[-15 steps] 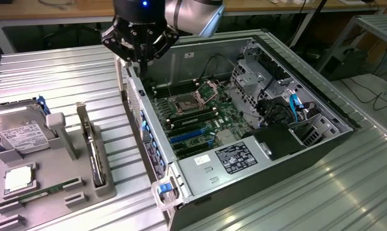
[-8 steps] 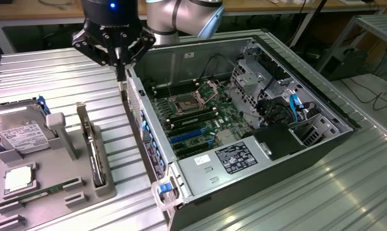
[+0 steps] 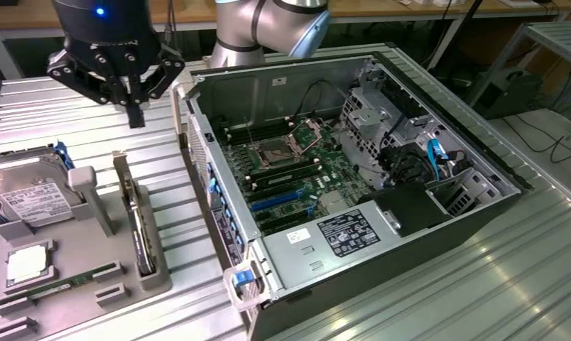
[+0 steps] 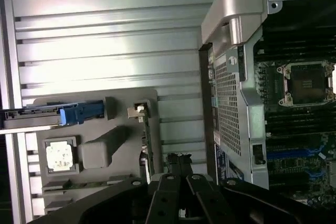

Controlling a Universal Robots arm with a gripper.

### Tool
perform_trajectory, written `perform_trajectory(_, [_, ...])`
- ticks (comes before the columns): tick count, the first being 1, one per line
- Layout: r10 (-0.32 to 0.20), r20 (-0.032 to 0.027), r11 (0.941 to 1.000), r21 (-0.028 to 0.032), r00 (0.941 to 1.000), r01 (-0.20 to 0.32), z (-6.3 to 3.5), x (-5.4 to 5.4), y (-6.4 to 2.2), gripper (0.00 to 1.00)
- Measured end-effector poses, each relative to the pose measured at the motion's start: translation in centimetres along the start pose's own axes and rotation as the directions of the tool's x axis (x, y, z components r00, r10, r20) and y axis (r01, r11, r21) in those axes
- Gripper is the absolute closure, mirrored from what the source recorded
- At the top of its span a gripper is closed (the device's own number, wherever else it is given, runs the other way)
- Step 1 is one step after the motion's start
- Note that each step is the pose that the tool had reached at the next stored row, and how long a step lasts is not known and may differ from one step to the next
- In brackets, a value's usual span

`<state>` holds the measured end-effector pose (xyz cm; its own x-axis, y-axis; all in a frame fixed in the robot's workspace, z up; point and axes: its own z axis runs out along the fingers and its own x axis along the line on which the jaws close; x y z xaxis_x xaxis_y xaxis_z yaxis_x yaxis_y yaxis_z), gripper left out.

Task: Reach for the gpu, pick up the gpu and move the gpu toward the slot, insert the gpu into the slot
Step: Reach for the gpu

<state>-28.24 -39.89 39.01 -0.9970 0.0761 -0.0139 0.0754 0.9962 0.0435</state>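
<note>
A: One table [image 3: 513, 284], ribbed bare aluminium, shiny. What's on it, big to small?
B: Open tower case [image 3: 295, 284] at the exterior view's right: boxy grey sheet steel, perforated panel on one wall. Green motherboard [image 3: 314, 167] lies flat inside. At the exterior view's left, a matte grey moulded tray [image 3: 77, 245] with pockets and posts.
A: And the gripper [image 3: 135, 121]?
B: Black, angular linkages, above the far end of the tray. Fingers pressed together, nothing between them.
A: Smaller parts?
B: Silver power supply [image 3: 338, 234] at the case's near end. Silver hard drive [image 3: 25, 195] propped in the tray.
A: Where's the gpu [image 3: 138, 234]?
B: On edge in the tray's groove nearest the case. Thin dark card, silver bracket at its far end. Nearer than the gripper, apart from it.
A: The slot [image 3: 274, 202]?
B: Long narrow bright-blue plastic strip on the motherboard, nearer than the square socket.
A: Any writing?
B: Dark label on the power supply, white label on the hard drive. Print too small to read.
</note>
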Motion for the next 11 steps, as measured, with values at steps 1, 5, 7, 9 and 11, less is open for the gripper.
perform_trajectory(1, [0.000,-0.0005,1.0000,0.0000,1.0000,0.000,0.00,0.7,-0.05,0.89])
perform_trajectory(5, [0.000,-0.0020,1.0000,0.0001,1.0000,0.000,0.00,2.8,-0.22,0.89])
perform_trajectory(7, [0.000,-0.0026,1.0000,0.0001,1.0000,0.000,0.00,3.8,-0.29,0.89])
perform_trajectory(9, [0.000,-0.0036,1.0000,0.0002,1.0000,0.000,0.00,5.2,-0.40,0.89])
perform_trajectory(11, [0.000,-0.0038,1.0000,0.0002,1.0000,0.000,0.00,5.5,-0.42,0.89])
